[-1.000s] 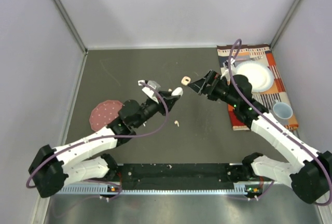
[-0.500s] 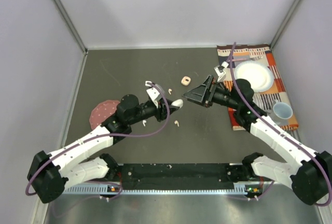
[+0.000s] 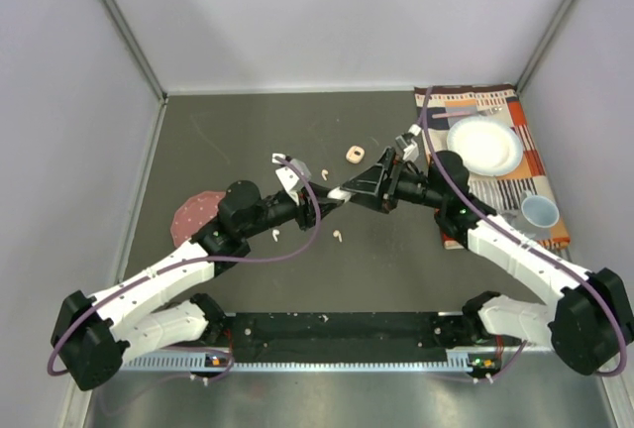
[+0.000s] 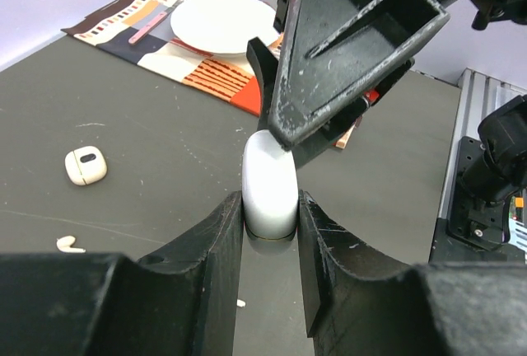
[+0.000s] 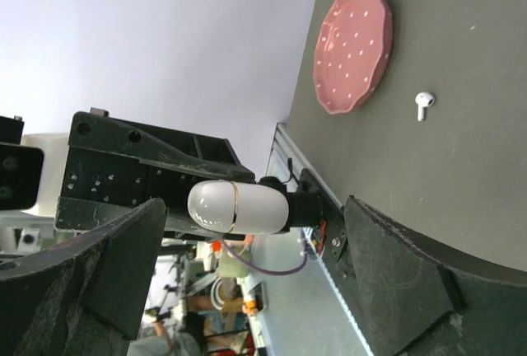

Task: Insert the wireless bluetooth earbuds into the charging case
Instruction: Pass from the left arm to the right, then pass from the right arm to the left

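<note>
White case [image 4: 269, 183] between left jaws

Charging case [image 4: 270, 187]: glossy white, thin dark seam line. Left gripper [image 4: 270, 232] and right gripper [image 3: 369, 188]: black, scuffed grey. Second case [image 3: 354, 155]: pale peach. Peach earbud [image 3: 339, 236] near centre, white earbud [image 4: 70, 245] further left. Left plate [image 5: 355, 49]: pink with white dots. Far right: placemat [image 3: 495, 101] in orange/red/black/cream stripes, plain white plate [image 3: 484, 145], light blue cup [image 3: 540, 212]. Table [image 3: 228, 131]: dark grey. Arms white with purple cables.
</note>
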`<state>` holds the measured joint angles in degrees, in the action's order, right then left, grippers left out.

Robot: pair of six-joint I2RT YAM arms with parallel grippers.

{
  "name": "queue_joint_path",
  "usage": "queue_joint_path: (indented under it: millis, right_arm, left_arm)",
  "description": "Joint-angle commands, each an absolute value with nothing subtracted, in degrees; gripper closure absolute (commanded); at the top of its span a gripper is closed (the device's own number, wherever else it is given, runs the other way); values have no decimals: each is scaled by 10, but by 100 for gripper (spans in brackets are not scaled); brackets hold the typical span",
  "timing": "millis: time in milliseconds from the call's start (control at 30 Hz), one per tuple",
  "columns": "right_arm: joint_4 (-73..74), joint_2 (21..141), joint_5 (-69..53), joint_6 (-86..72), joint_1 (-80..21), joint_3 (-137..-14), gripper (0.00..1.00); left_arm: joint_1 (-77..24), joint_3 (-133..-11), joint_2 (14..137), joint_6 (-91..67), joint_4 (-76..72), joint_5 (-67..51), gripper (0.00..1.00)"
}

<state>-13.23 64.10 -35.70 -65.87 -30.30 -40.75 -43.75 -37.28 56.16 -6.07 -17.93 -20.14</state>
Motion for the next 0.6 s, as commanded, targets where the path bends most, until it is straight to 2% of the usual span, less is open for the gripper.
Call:
queue_joint_path:
  millis: [0, 267, 567]
  right_arm:
    - [-217, 657, -374, -704, -319, -391, 12]
    - [-286, 672, -374, -744, -323, -374, 29]
    - [-299, 677, -373, -758, -322, -371, 47]
  left_arm:
    - [-436, -380, 560, -67, -225, -214, 65]
    - [-437, -378, 565, -69, -229, -214, 65]
    - [-436, -376, 568, -66, -220, -213, 64]
